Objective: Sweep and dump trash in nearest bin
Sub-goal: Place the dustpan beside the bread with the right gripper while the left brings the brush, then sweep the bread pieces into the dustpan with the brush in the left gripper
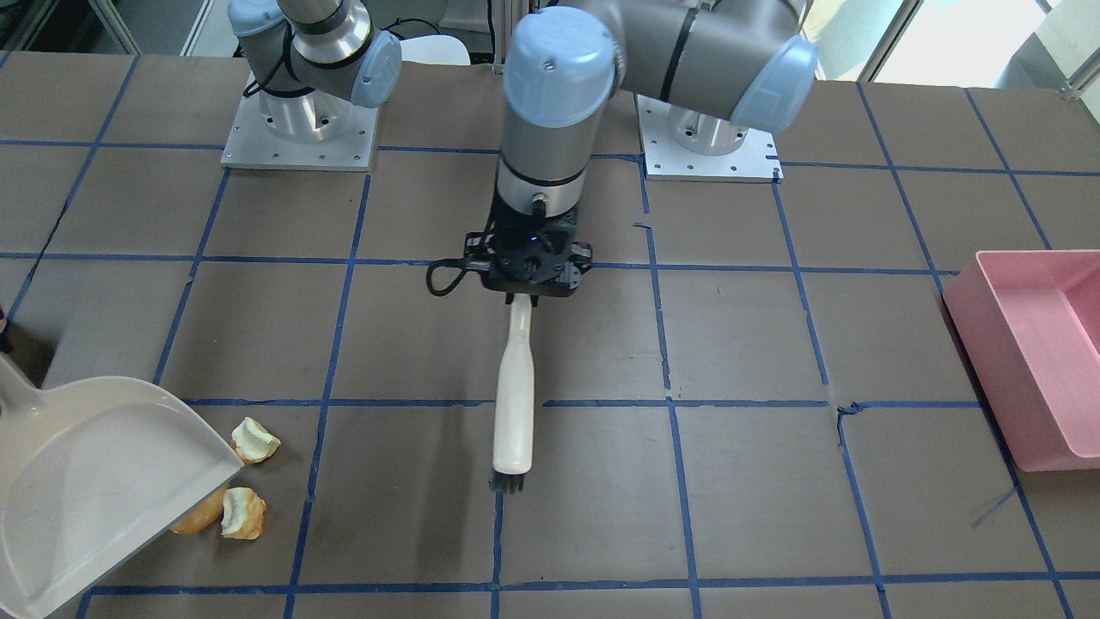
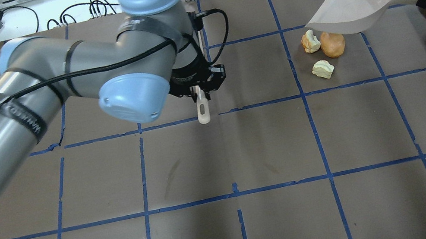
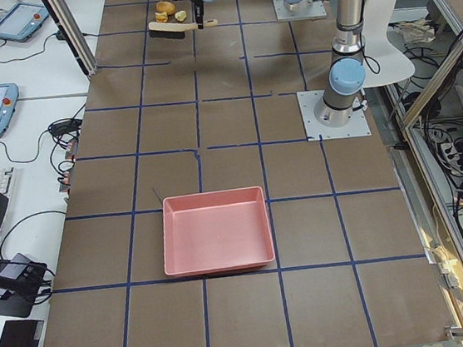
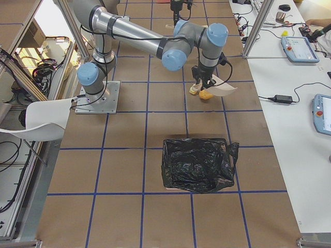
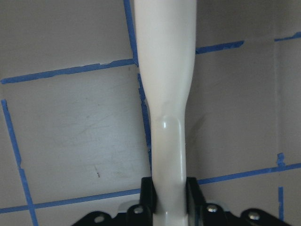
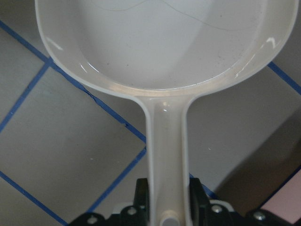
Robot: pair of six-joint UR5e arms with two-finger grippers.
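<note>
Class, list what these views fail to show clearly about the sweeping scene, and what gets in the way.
Bristles of the brush: overhead view, hidden under the left gripper.
The potato-like lump: front-facing view, partly under the dustpan.
The right gripper: overhead view, mostly cut off by the edge.
Contents of the black bag: exterior right view, folds hide them.

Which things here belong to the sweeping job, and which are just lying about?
Job:
brush in left gripper
dustpan in right gripper
potato lump
bread pieces
black bag bin, nearer the trash

Lying about:
pink bin, at the far end
white chair
tablets
</note>
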